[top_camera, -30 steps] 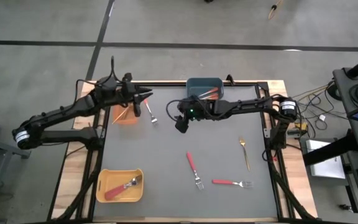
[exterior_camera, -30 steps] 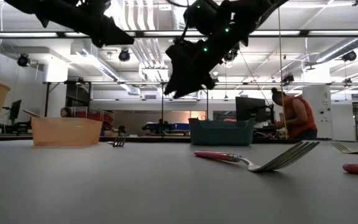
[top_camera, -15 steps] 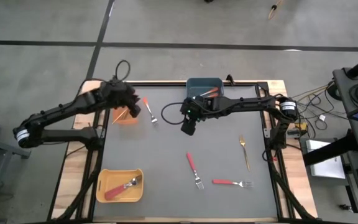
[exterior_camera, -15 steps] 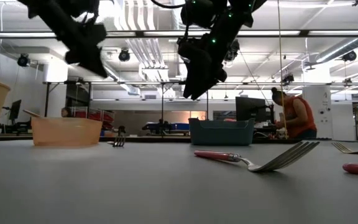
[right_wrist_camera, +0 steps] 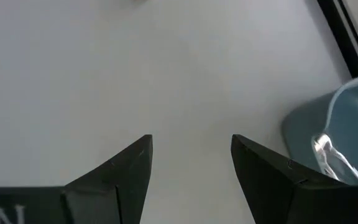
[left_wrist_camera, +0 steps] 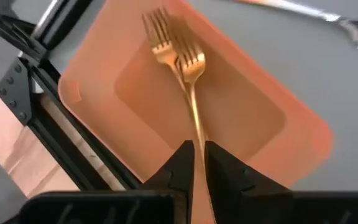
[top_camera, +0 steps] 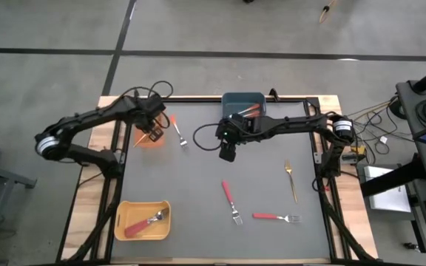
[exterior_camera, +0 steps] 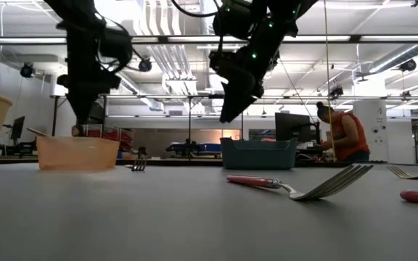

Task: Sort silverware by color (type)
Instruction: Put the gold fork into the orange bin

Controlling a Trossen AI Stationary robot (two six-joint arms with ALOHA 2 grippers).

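My left gripper (left_wrist_camera: 195, 146) hangs over the orange bin (top_camera: 151, 137) at the table's far left, pointing down, shut and empty above a thin gold fork (left_wrist_camera: 191, 81). A second gold fork head (left_wrist_camera: 156, 26) shows in the bin beside it. My right gripper (top_camera: 228, 153) hovers open above the bare mat near the blue-grey bin (top_camera: 242, 106), with nothing between its fingers. On the mat lie an orange-handled fork (top_camera: 177, 133), two red-handled forks (top_camera: 230, 198) (top_camera: 276, 217) and a gold fork (top_camera: 291, 179). My left gripper holds nothing between its two fingertips. The fingers come from above, pointing steeply down, and the fork lies below them. Its tines (left_wrist_camera: 191, 61) lie in the orange bin. Whether they touch the bin's floor I cannot tell.
A yellow bin (top_camera: 128, 209) at the near left holds a red-handled fork. The blue-grey bin at the far middle holds orange-handled forks. The mat's black frame (top_camera: 121, 170) runs around the work area. In the room beyond, a person (exterior_camera: 343, 134) stands far off.
My left gripper has swung from nearly level to pointing steeply down, moving toward the table's left edge and sinking over the orange bin. My right gripper has tipped further downward in place and stays open.
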